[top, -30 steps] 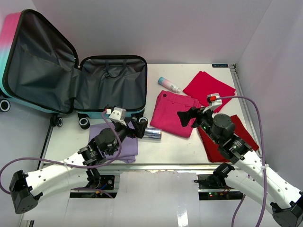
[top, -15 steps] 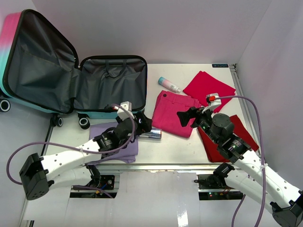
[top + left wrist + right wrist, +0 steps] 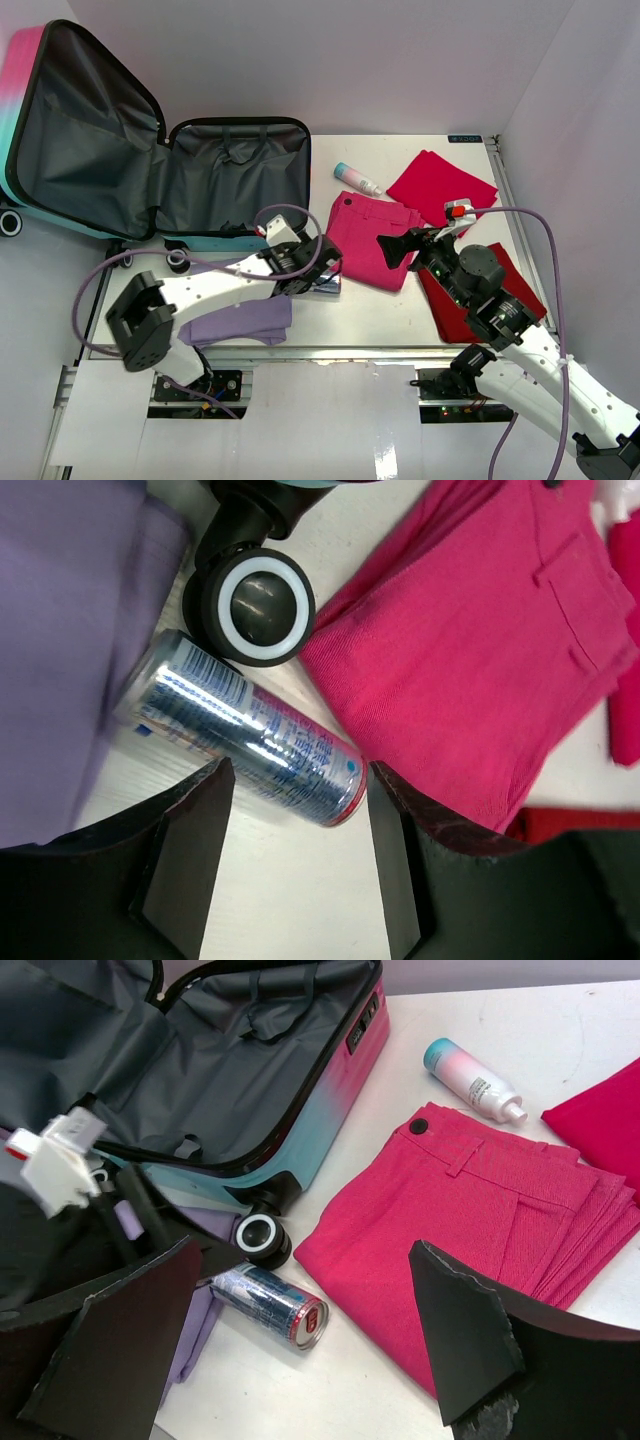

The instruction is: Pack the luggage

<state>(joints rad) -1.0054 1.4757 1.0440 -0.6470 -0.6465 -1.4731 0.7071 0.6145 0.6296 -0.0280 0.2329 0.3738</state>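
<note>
The luggage (image 3: 235,180) lies open at the back left, dark grey lining up, with its pink-to-teal lid (image 3: 80,130) standing. A silver-blue drink can (image 3: 250,730) lies on its side by a luggage wheel (image 3: 258,600), between a purple folded cloth (image 3: 240,318) and pink trousers (image 3: 370,235). My left gripper (image 3: 295,805) is open, low over the can (image 3: 325,282). The can's red-rimmed end sits just between the fingertips, and no contact shows. My right gripper (image 3: 300,1260) hangs open above the table, over the right side of the trousers (image 3: 470,1210), holding nothing.
A pink-and-white bottle with a teal base (image 3: 357,179) lies behind the trousers. A red cloth (image 3: 440,185) sits at the back right and another red cloth (image 3: 455,300) lies under the right arm. The table's right edge (image 3: 510,200) meets a wall.
My left arm has reached right and forward, bringing its gripper from above the purple cloth down around the can's end. The right arm has barely shifted.
</note>
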